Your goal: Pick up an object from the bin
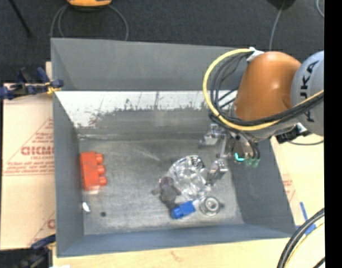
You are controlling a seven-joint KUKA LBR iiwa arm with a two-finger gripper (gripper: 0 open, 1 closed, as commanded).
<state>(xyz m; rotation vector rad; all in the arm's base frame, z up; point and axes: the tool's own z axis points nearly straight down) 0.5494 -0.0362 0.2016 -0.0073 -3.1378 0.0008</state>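
From my seat, the bin (160, 66) holds one small heap toward the front right of its floor and little else. By the left wall lies an orange toy block (93, 171), with a tiny white scrap (86, 207) nearer the front left corner, both well apart from the heap. In the heap, a dark grey lump (170, 190) sits at the left, a blue piece (183, 210) at the front, and a clear round ring (210, 205) just beside the blue piece on its right. The gripper (218, 171) hangs low over the floor at the right edge of the crumpled clear plastic piece (188, 171), which is the heap's middle; whether they touch I cannot tell. I cannot tell how far the gripper is open, nor see anything in its grasp. The orange cover (266, 85) and looped cables hide the back right corner. On the arm's white casing (313, 74) I read "KU".
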